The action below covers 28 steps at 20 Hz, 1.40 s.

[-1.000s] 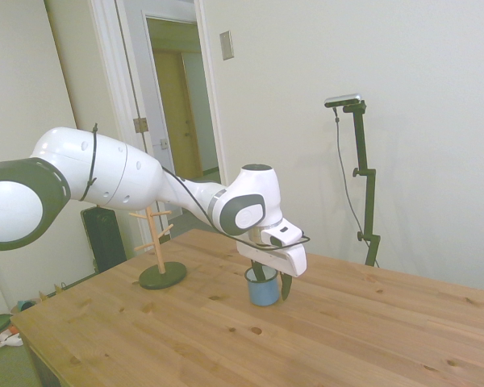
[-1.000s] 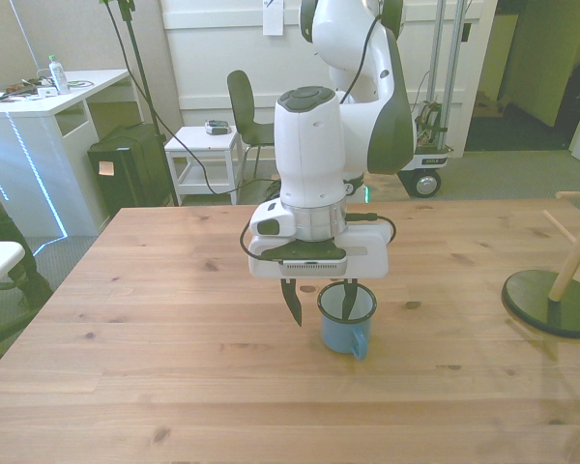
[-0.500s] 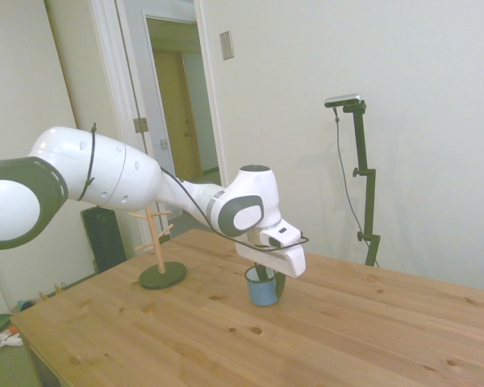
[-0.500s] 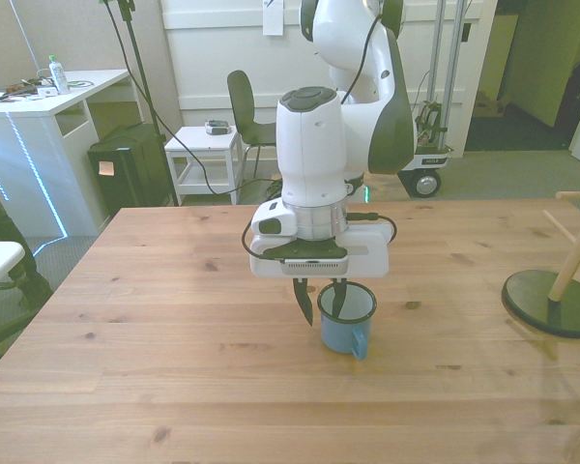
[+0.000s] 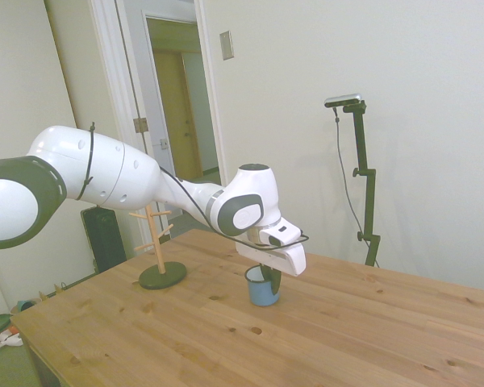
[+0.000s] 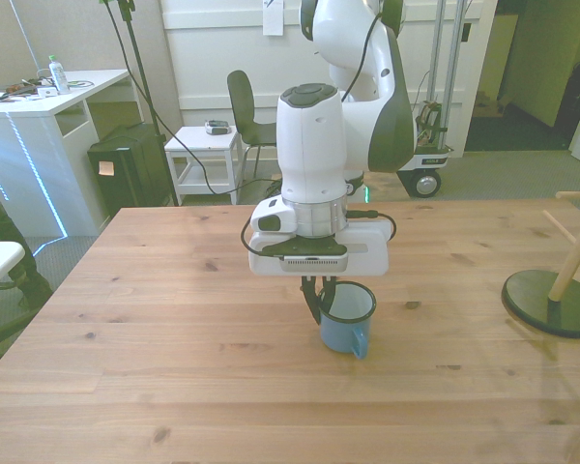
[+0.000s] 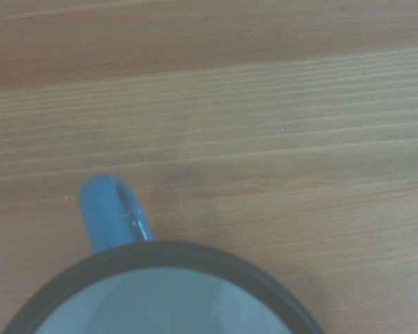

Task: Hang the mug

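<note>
The mug [image 6: 348, 322] [image 5: 262, 287] [image 7: 160, 292] was small, light blue enamel with a pale inside and a thin dark rim. It stood upright on the table [image 6: 174, 319], mouth up, near the tabletop's middle and well apart from its edges, its small handle [image 7: 111, 212] pointing toward the front view's camera

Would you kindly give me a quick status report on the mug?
Gripper shut on mug wall, one jaw inside. Mug upright on table, not yet lifted. Rack at front view's right, path open.
</note>
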Each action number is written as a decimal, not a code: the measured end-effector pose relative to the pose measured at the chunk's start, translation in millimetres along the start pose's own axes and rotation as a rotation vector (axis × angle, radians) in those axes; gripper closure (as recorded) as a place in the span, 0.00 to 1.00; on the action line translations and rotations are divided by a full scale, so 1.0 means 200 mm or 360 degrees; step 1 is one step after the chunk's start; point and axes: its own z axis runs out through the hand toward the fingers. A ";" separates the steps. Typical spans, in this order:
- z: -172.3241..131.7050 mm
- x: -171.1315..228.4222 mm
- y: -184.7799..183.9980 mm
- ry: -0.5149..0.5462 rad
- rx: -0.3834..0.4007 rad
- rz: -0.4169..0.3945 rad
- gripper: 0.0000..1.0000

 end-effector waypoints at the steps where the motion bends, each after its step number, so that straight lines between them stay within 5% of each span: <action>1: 0.00 0.00 0.00 0.0002 0.0000 0.0001 1.00; 6: -0.01 -0.02 0.03 0.0015 0.0012 0.0010 1.00; 10: -0.16 -0.10 0.05 0.0064 0.0084 0.0030 1.00; 20: -0.57 -0.67 0.09 0.0211 0.0322 0.0008 1.00; 28: -0.71 -1.06 0.03 0.0328 0.0455 0.0028 1.00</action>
